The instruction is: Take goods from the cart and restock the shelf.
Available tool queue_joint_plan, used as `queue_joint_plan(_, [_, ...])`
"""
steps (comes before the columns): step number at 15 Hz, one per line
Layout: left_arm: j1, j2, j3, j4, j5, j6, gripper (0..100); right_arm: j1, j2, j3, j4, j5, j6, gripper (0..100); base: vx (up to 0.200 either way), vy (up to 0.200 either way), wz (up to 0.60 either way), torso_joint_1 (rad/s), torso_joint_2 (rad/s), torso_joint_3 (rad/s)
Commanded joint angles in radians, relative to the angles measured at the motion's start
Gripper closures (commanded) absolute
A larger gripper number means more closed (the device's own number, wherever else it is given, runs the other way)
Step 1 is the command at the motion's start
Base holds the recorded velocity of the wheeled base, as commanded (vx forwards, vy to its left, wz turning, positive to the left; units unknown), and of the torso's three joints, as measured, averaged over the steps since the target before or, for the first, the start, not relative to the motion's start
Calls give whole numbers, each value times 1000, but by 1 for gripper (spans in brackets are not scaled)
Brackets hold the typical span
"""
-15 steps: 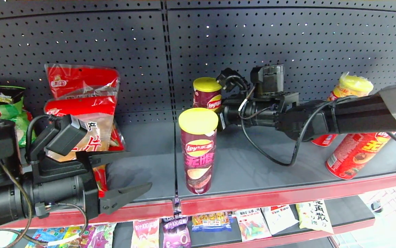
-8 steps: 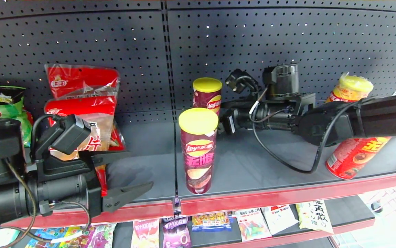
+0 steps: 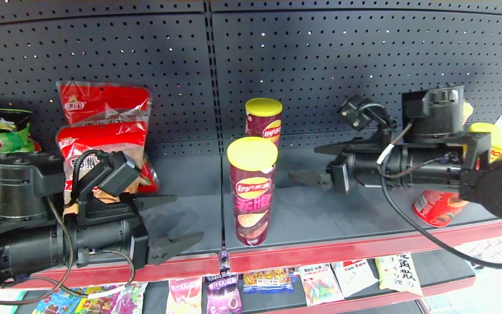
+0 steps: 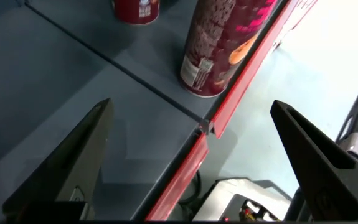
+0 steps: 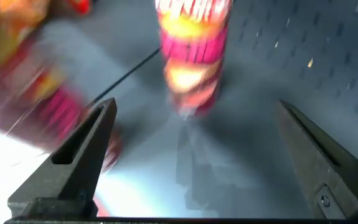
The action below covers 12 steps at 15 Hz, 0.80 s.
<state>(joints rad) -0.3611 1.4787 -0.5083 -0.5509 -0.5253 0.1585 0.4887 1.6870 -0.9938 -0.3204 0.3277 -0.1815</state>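
On the shelf (image 3: 312, 213) the front can (image 3: 251, 192) stands at the red near edge. The rear can (image 3: 263, 120) is behind it, by the pegboard (image 3: 320, 65). Both are upright, long axes vertical, yellow lids up, with bare shelf left and right. The right gripper (image 3: 320, 163) hovers right of them, jaws released and empty. The left gripper (image 3: 187, 218) hangs at the near edge, left of the front can, jaws spread and empty.

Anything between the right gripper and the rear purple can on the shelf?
Nothing. In the head view, only bare grey shelf lies between the open right gripper and the rear purple can.
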Motion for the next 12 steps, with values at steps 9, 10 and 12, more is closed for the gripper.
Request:
queue_joint_plan(9, [-33, 270, -165, 0, 34, 32, 0, 2, -538, 432, 3, -9, 62, 0, 0, 0, 0, 0, 0, 0])
queue_joint_plan(10, [-42, 284, -174, 0, 34, 32, 0, 1, -538, 429, 3, -15, 63, 0, 0, 0, 0, 0, 0, 0])
queue_joint_plan(12, [-53, 305, -182, 0, 39, 32, 0, 1, -538, 422, 1, -25, 62, 0, 0, 0, 0, 0, 0, 0])
